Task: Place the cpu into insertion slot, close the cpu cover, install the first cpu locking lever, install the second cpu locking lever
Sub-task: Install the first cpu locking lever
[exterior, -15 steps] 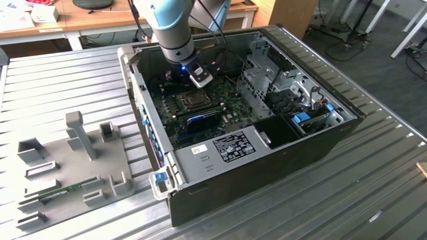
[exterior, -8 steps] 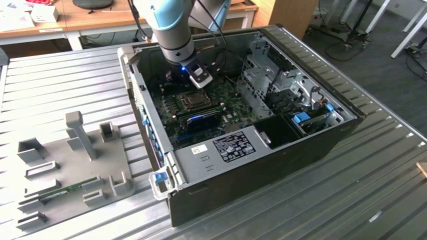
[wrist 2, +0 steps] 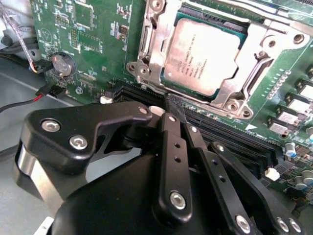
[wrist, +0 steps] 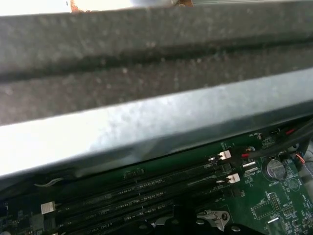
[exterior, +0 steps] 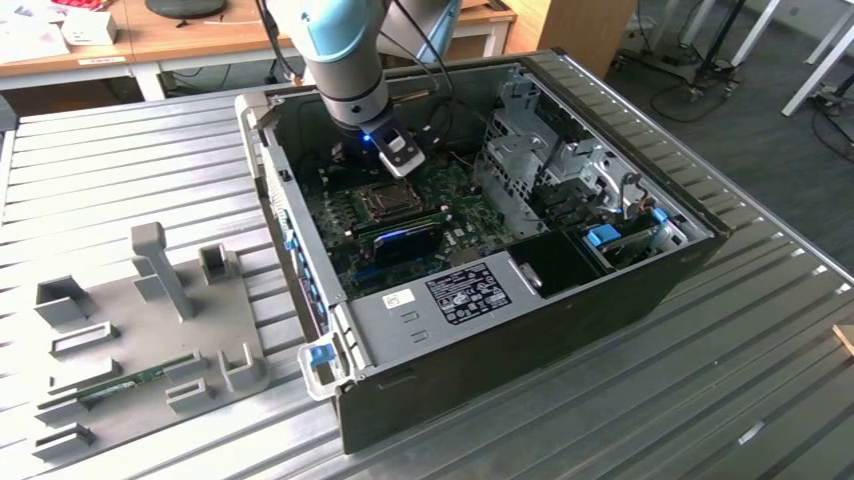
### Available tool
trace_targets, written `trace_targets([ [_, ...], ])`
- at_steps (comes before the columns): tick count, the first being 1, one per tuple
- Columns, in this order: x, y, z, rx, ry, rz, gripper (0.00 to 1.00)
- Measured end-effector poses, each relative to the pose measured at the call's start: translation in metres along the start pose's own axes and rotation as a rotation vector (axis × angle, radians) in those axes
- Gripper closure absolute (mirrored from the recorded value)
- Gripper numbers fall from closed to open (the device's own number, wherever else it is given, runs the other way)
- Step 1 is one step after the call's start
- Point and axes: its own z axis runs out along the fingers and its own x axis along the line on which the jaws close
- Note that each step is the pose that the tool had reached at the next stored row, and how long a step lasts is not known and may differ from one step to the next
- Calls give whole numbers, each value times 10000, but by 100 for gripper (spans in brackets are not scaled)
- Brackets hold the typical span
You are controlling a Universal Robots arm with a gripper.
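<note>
Carrier: an open computer case (exterior: 641, 290) lies on its side on a ribbed metal bench (exterior: 120, 170); the green motherboard (wrist 2: 98, 44) sits on the case floor.
Arm: enters the case from its far edge; the gripper (exterior: 398, 160) hangs just above the board, beside the socket.
Fingers: in the second wrist view the gripper (wrist 2: 177, 113) has its two black fingers (wrist 2: 172, 147) brought together with no gap showing and nothing held between them.
cpu (wrist 2: 203, 58): seated flat in the insertion slot (exterior: 386, 202), metallic top exposed.
cpu cover (wrist 2: 254, 73): the silvery frame lies down around the chip, its cut-out showing the chip's top.
Fingertip position: just beside the socket's far edge, over the black memory slots (wrist: 146, 188), apparently not touching the frame.
Locking levers: I cannot tell whether either is latched.
Step in hand (judgement): placement and cover closing look done; the first lever is likely in hand.
Next move calls for: a sideways-and-down push with the closed tip, kept off the chip and memory slots.
</note>
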Motion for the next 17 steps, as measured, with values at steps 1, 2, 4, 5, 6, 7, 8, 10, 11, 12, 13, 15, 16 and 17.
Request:
trace_targets([
  [1, -1, 0, 1, 1, -1, 5, 89],
  [2, -4, 1, 1, 3, -1, 8, 89],
  [4, -16, 4, 5, 7, -2, 12, 89],
  [5, -33, 8, 11, 6, -4, 13, 89],
  [6, -42, 10, 15, 5, -5, 14, 89],
  [7, -52, 13, 18, 5, -5, 14, 89],
  [8, -60, 15, 22, 4, -6, 15, 89],
  [10, -67, 16, 25, 4, -7, 18, 89],
  [11, -69, 17, 25, 5, -7, 20, 89],
  [12, -70, 17, 26, 5, -8, 21, 89],
  [13, -71, 18, 26, 5, -7, 21, 89],
  [15, -74, 18, 26, 6, -7, 20, 89],
  [16, -75, 18, 27, 6, -7, 20, 89],
  [17, -75, 19, 27, 6, -8, 21, 89],
])
